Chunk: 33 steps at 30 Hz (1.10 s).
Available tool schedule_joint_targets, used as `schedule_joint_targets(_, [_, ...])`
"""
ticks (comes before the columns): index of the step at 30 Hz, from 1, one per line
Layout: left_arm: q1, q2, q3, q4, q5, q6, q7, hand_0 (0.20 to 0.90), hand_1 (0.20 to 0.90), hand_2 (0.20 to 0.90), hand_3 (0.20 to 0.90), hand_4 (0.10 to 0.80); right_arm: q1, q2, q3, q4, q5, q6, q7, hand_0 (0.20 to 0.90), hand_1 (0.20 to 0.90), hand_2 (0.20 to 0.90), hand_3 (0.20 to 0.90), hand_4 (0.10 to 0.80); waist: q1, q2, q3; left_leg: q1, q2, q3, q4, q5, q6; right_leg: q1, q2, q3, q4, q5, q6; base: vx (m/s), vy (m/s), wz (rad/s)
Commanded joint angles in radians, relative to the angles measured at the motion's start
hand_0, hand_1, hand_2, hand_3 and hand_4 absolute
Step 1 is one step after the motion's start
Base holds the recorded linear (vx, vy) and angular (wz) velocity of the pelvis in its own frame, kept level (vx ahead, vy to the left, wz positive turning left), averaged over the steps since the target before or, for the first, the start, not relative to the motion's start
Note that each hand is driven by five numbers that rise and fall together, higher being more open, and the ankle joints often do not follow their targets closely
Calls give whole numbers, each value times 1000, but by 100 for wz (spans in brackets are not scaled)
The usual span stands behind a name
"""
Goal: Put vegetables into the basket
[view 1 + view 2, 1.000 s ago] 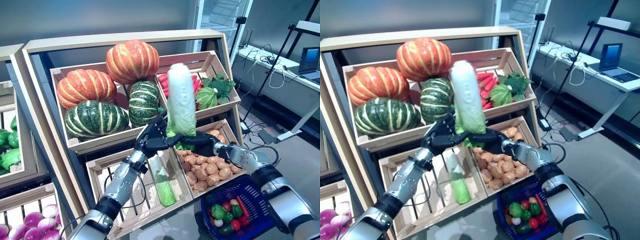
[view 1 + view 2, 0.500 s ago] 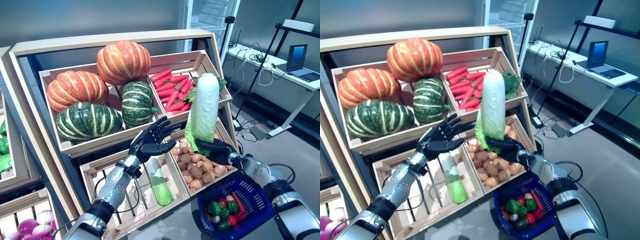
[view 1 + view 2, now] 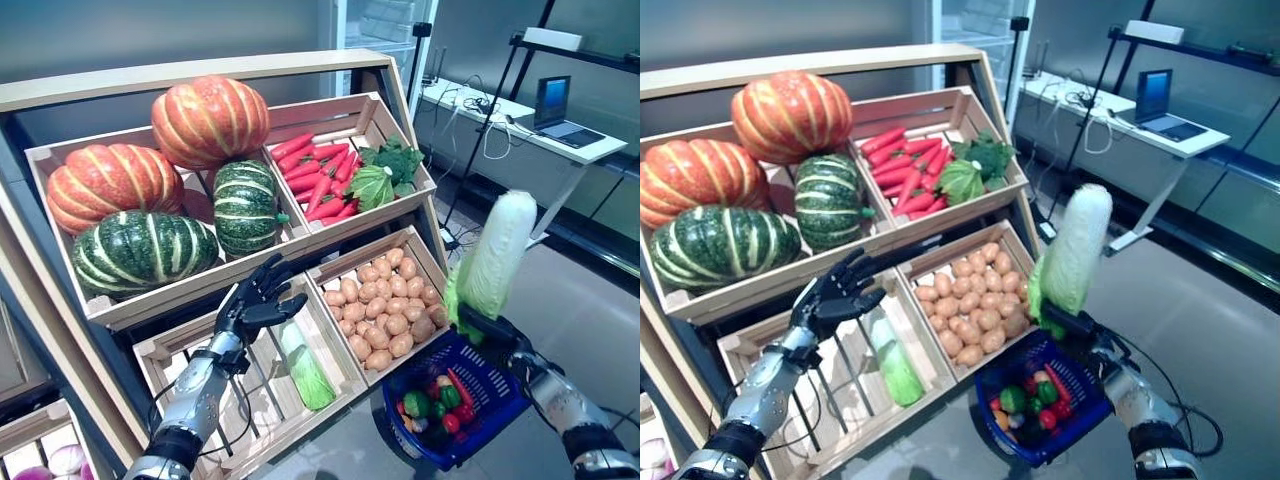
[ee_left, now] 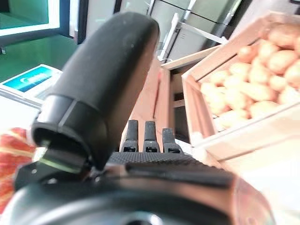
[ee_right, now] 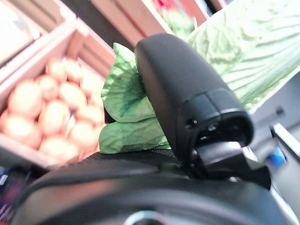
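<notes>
My right hand point(image 3: 483, 325) is shut on a long napa cabbage point(image 3: 493, 254) and holds it upright by its green leafy end, just above the far rim of the blue basket point(image 3: 502, 398). The cabbage leaves show past the thumb in the right wrist view point(image 5: 140, 112). The basket stands on the floor and holds small red and green vegetables point(image 3: 435, 405). My left hand point(image 3: 256, 301) is open and empty, fingers spread, over the lower left crate of the wooden stand point(image 3: 200, 85), above a green cabbage point(image 3: 306, 367) lying in that crate.
The wooden stand rises in front and to the left, its potato crate point(image 3: 385, 305) right beside the basket. A white desk with a laptop point(image 3: 553, 103) and cables stands at the back right. Grey floor point(image 3: 590, 310) lies to the right of the basket.
My right hand has carried the cabbage right and down, from in front of the stand to above the basket. My left hand stays open by the lower crate. The camera has turned right.
</notes>
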Motion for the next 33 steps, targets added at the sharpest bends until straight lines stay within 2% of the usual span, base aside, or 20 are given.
schedule_joint_targets(1, [-127,25,41,6,-21,-116,-4,900,900,900,900,800,-133,-27,-96,20,101,-179,-11,300,300,300,300,400,-8,12,14,-53,-16,28,152,-189,45,-47,-4,-34,79,-64,-24,-142,-35,-28])
schedule_joint_targets(5, [-182,36,35,-2,-28,-141,14,900,900,900,900,800,-172,-22,-92,36,128,-245,-41,300,300,300,300,400,-17,10,113,-189,29,30,383,-257,46,-161,-19,-30,236,-102,-37,-257,-75,-21])
schedule_joint_targets(8, [-186,28,32,-22,-44,-141,31,900,900,900,900,800,-179,-7,-87,26,108,-269,-81,300,300,300,300,400,-19,11,154,-233,43,29,457,-281,50,-198,-25,-37,287,-116,-42,-134,-35,-21])
schedule_joint_targets(11, [-194,10,27,-31,-52,-150,45,900,900,900,900,800,-208,2,-68,39,67,-295,-121,300,300,300,300,400,-9,10,186,-269,51,35,506,-292,47,-222,-40,-72,318,-125,-41,-111,-23,-28])
schedule_joint_targets(12, [-208,10,21,-39,-65,-164,59,900,900,900,900,800,-251,10,-45,55,49,-316,-151,300,300,300,300,400,5,15,215,-294,58,33,545,-308,42,-250,-60,-107,369,-137,-28,-119,9,-37])
schedule_joint_targets(14, [-224,14,14,-42,-92,-183,63,900,900,900,900,800,-297,15,-25,65,37,-328,-186,300,300,300,300,400,14,20,247,-341,72,34,612,-330,47,-297,-79,-121,438,-153,-30,-192,13,-57])
schedule_joint_targets(16, [-233,11,6,-53,-109,-195,68,900,900,900,900,800,-327,28,-6,58,27,-336,-222,300,300,300,300,400,19,24,278,-414,93,25,719,-366,66,-363,-96,-114,532,-180,-51,-172,-7,-50])
schedule_joint_targets(19, [-244,5,-14,-60,-119,-206,72,900,900,900,900,800,-350,32,3,67,22,-338,-250,300,300,300,300,400,19,33,303,-479,106,8,808,-405,71,-423,-115,-107,621,-213,-63,-67,-14,-16])
schedule_joint_targets(25, [-296,-18,-66,-56,-147,-231,86,900,900,900,900,800,-455,-2,-4,163,46,-353,-336,300,300,300,300,400,21,57,351,-617,108,-6,976,-469,76,-588,-158,-94,843,-285,-79,-86,2,9])
schedule_joint_targets(31, [-362,-16,-101,-50,-154,-259,95,900,900,900,900,800,-566,-55,-8,300,66,-314,-359,300,300,300,300,400,28,75,380,-710,102,-22,1088,-511,78,-697,-186,-80,981,-330,-86,-71,-14,6])
schedule_joint_targets(33, [-390,-3,-107,-57,-134,-300,110,900,900,900,900,800,-604,-77,-6,347,90,-271,-355,300,300,300,300,400,31,84,389,-748,96,-31,1133,-529,81,-740,-193,-73,1034,-348,-90,-60,-37,16])
